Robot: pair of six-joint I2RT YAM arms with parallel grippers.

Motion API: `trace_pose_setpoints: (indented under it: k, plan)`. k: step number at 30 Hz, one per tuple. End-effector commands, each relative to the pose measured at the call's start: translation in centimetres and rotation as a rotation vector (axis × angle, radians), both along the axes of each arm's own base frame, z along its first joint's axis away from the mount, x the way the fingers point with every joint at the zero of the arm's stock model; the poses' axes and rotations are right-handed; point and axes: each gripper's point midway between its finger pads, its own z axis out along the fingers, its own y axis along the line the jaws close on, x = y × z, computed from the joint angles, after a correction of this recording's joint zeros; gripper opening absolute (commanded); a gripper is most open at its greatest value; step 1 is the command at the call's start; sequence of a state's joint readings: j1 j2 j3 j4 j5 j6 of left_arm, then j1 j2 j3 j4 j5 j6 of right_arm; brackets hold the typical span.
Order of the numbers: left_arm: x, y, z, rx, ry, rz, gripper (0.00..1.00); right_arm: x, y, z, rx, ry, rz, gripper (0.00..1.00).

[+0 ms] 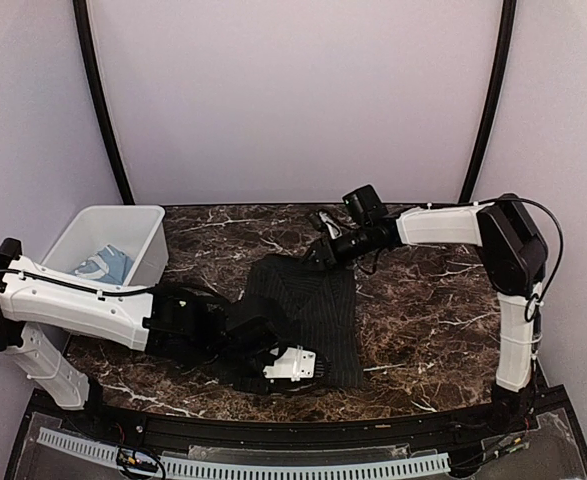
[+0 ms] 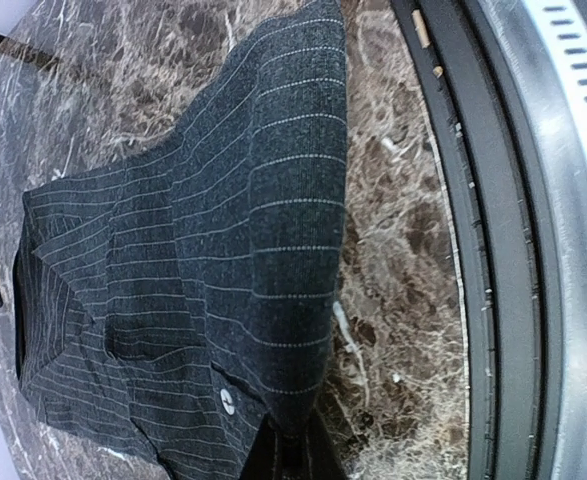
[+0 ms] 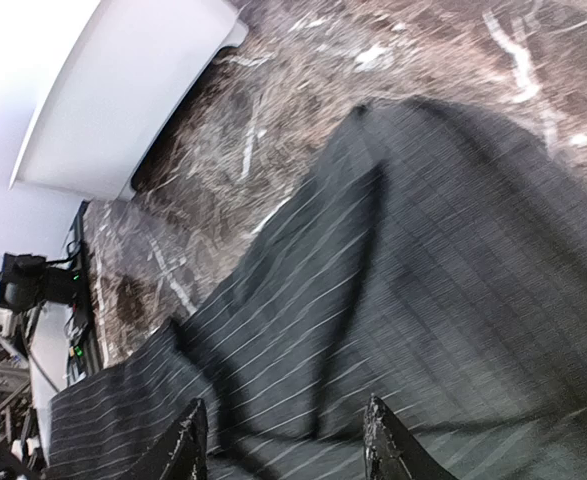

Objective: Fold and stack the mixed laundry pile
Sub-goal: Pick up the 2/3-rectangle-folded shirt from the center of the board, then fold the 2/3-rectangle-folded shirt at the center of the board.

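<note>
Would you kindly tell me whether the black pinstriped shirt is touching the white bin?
Apart: the right wrist view shows bare marble between shirt and bin.

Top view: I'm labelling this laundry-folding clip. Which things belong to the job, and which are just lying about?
Job: black pinstriped shirt; light blue garment.
Just lying about: white bin, which holds the blue garment; marble table.
</note>
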State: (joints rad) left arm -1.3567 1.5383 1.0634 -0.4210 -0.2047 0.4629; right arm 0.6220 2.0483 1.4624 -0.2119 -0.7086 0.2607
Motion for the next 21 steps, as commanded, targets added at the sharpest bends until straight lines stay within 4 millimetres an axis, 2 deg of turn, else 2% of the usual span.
trace_pose_setpoints:
  k: [1, 2, 4, 8, 15, 21]
  plan:
    - [-1.8, 1.1, 2.7, 0.011, 0.213, -0.021, 0.0, 2.7, -1.2, -0.5, -0.051, -0.077, -0.037, 0.51]
    - [-2.2, 1.1, 3.0, 0.006, 0.25, -0.037, 0.0, 3.4, -1.4, -0.3, -0.057, -0.094, -0.049, 0.51]
    - [-1.7, 1.0, 4.0, -0.003, 0.268, -0.045, 0.0, 4.8, -1.7, 0.1, -0.068, -0.123, -0.068, 0.51]
    - [0.7, 1.0, 4.7, -0.004, 0.276, -0.045, 0.0, 7.1, -1.5, -0.3, -0.086, -0.168, -0.069, 0.51]
    - [6.3, -0.1, 5.0, -0.011, 0.226, -0.004, 0.0, 9.7, -0.4, -4.5, -0.149, -0.161, -0.044, 0.41]
    - [10.3, -1.8, 4.6, 0.012, 0.124, -0.019, 0.0, 9.9, -0.2, -6.5, -0.166, -0.138, -0.015, 0.36]
